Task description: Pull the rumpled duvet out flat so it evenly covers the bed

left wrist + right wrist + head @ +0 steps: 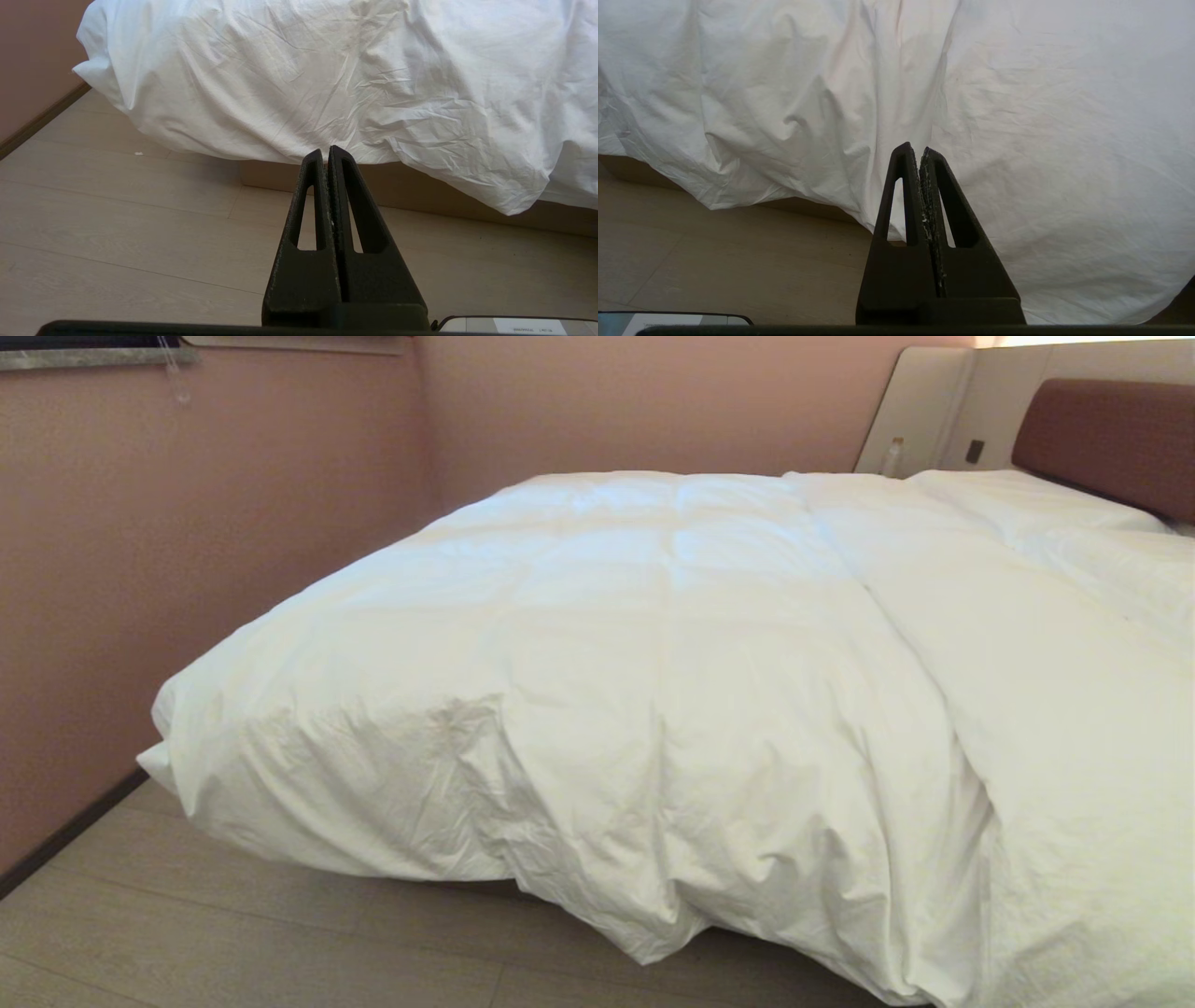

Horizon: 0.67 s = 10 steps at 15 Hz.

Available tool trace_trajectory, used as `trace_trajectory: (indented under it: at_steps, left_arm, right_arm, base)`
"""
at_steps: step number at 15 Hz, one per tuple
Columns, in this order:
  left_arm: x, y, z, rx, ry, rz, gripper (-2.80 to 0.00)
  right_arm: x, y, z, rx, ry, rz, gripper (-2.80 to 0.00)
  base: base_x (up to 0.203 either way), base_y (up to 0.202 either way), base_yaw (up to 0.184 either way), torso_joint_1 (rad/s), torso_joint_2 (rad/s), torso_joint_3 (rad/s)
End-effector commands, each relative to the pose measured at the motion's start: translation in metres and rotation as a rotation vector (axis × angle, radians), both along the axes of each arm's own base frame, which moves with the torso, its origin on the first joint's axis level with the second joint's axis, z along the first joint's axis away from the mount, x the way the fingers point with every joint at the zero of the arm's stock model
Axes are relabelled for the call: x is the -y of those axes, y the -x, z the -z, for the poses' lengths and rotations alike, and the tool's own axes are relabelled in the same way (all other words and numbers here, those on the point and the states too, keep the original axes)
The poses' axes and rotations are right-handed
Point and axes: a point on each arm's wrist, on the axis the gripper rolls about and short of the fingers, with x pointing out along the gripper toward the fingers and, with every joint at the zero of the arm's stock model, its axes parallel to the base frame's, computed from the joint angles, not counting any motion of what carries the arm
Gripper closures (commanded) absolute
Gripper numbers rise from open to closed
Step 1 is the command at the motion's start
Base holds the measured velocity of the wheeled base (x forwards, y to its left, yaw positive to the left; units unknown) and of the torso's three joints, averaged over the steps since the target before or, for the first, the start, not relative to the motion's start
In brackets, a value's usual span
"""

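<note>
Looking from the head, I see the duvet running lengthwise up the bed toward the headboard, its near edge spilling over the long side. Left wrist: left gripper pinched closed, empty, above the floor. Right wrist: right gripper likewise closed, empty, facing hanging duvet.

1. The left gripper is showing two matte black, tapering fingers, each with a long slot cut through it.
2. The right gripper is looking the same, its inner pads showing frayed, whitish wear.
3. A black bar is edging each wrist view.
</note>
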Motion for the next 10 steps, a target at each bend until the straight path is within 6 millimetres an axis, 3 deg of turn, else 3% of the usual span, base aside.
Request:
trace_trajectory:
  at_steps: [1, 10]
  left_arm:
    - [0.0000, 0.0000, 0.0000, 0.000, 0.001, 0.000, 0.00]
    - [0.0000, 0.0000, 0.0000, 0.000, -0.001, -0.001, 0.00]
  right_arm:
    - [0.0000, 0.0000, -0.0001, 0.002, -0.001, 0.000, 0.00]
    - [0.0001, 0.0000, 0.0000, 0.000, -0.007, 0.003, 0.00]
  base:
    - [0.000, 0.000, 0.000, 0.000, 0.00, 0.000]
    - [0.000, 0.000, 0.000, 0.000, 0.00, 0.000]
